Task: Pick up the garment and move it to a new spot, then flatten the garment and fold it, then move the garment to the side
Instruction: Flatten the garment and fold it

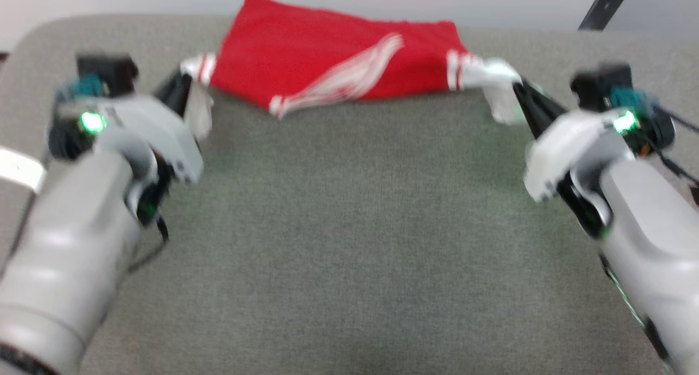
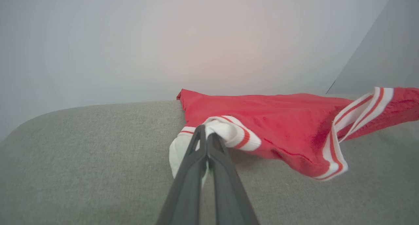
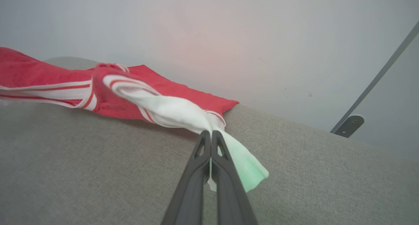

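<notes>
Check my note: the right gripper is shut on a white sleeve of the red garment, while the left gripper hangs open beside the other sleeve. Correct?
No: the left gripper is not open; it too is shut on a white sleeve of the garment, as the left wrist view shows. The right gripper is as you say.

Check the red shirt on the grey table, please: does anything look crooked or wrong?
Yes. The shirt is not flat: it lies bunched between the left gripper and the right gripper, each shut on a white sleeve. A striped band lies twisted slantwise across the red cloth. No damage shows.
</notes>
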